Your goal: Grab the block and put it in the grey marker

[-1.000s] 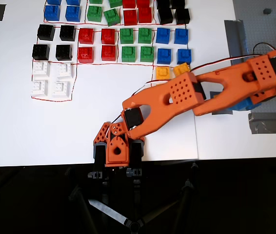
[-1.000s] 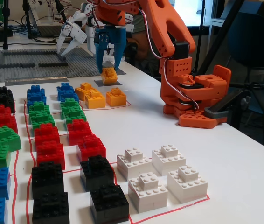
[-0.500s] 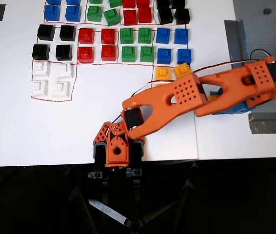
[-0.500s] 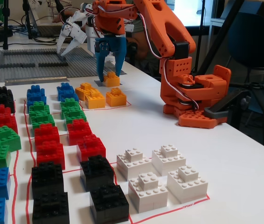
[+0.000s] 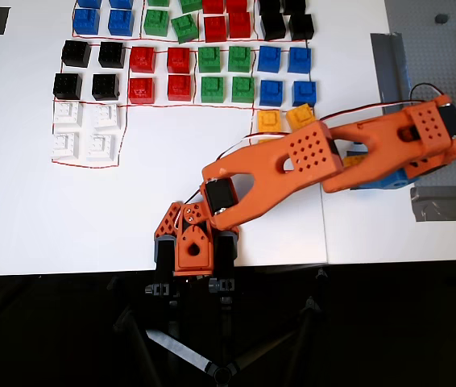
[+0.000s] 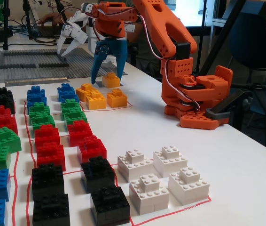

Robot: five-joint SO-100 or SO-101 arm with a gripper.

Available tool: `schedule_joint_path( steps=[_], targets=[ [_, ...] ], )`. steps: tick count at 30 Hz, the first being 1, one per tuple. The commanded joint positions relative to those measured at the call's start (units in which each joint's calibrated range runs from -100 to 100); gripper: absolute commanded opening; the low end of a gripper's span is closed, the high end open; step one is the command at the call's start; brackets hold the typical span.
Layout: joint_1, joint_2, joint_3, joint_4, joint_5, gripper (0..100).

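Observation:
Several yellow-orange blocks sit together inside a red outline; in the fixed view the far block (image 6: 110, 80) stands apart from the others (image 6: 95, 100). My gripper (image 6: 106, 77) is open, with its blue fingers (image 6: 96, 66) hanging down on either side of that far block. I cannot tell if they touch it. In the overhead view the arm (image 5: 308, 157) covers the gripper and most of these blocks; two blocks (image 5: 268, 121) show beside it. The grey marker does not show in either view.
Rows of blue, green, red and black bricks (image 6: 46, 136) and several white bricks (image 6: 163, 181) fill the white table. Grey tape strips (image 5: 389, 68) and a grey studded plate (image 6: 29, 63) lie beyond the yellow blocks. A white gripper (image 6: 72, 35) hangs at the back. The arm's base (image 6: 194, 101) stands on the right.

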State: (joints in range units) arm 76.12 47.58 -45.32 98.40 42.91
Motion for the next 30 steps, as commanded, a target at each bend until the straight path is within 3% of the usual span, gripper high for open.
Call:
schedule_joint_path(
  steps=[1, 8, 14, 24, 30],
  targets=[
    [2.34, -7.43, -5.56, 0.3, 0.05, 35],
    [3.08, -14.25, -4.02, 1.03, 1.27, 34],
    [1.67, -23.84, 0.88, 1.19, 1.17, 23],
    [-8.15, -35.32, 8.6, 1.19, -5.37, 2],
    [-18.8, -40.33, 17.95, 1.19, -12.84, 0]
  ],
)
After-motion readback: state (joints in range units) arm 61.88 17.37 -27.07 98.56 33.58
